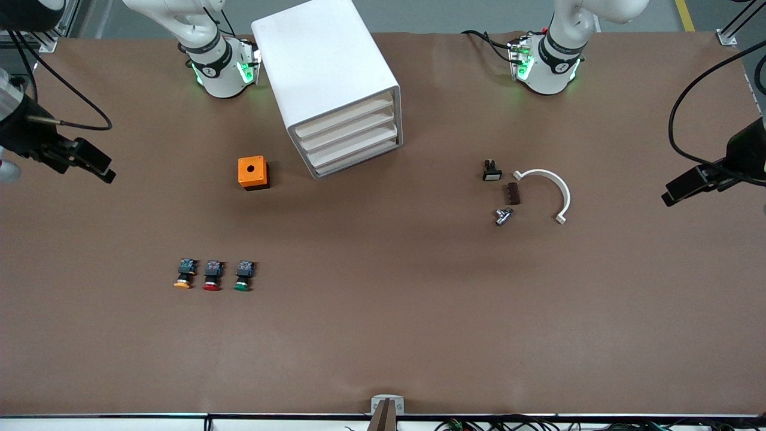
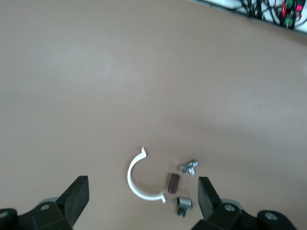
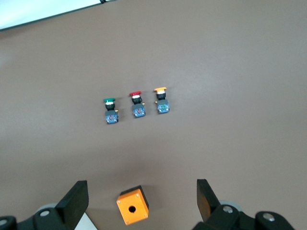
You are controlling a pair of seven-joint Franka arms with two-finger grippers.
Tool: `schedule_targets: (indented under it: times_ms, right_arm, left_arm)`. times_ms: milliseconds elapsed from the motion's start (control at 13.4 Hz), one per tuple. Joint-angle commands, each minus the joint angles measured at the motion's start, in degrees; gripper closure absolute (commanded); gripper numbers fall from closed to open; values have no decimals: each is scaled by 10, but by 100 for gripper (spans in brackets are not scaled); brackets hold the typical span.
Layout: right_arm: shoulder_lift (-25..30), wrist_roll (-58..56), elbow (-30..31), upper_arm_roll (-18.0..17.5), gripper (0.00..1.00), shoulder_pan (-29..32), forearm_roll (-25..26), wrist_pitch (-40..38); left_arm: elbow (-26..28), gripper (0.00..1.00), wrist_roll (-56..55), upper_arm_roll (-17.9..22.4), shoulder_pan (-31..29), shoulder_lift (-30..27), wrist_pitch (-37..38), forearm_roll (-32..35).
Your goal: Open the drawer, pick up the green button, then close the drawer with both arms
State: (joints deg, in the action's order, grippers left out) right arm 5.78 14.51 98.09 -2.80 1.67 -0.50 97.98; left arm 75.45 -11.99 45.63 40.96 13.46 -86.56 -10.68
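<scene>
The drawer (image 1: 353,157) is seen shut, low in the white cabinet (image 1: 332,78). The green-capped button (image 1: 243,276) lies on the desk (image 1: 383,335), at seven o'clock from the cabinet, beside the red-capped button (image 1: 212,276). Both grippers, right (image 1: 84,160) and left (image 1: 688,187), hang over the desk ends, fingers (image 3: 74,203) spread, nothing held.

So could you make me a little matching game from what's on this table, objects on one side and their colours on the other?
Things:
1. small box with a hole
2. curved clip
3. button nearest the cabinet's end of the row
4. middle button

Colours:
A. red cap
B. white
C. orange
D. green cap

Pairs: 1-C, 2-B, 3-D, 4-A
</scene>
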Motion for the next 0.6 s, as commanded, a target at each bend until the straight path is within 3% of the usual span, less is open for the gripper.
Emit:
schedule_targets:
  times_ms: [0, 300, 374, 449, 524]
  right_arm:
    - [20, -9, 1, -6, 0, 4, 16, -30]
    - [13, 0, -47, -7, 0, 5, 13, -50]
    - [12, 0, -47, -6, 0, 5, 12, -47]
    - [12, 0, -48, -6, 0, 5, 12, -46]
    - [11, 0, -50, -6, 0, 5, 11, -47]
  left_arm:
    - [8, 0, 12, 0, 0, -10, 11, 12]
    - [8, 0, 10, -4, 1, -12, 11, 14]
    - [8, 0, 11, -22, -15, -18, 11, 21]
    - [8, 0, 12, -86, -67, -25, 10, 32]
    - [9, 0, 8, -183, -142, -39, 8, 62]
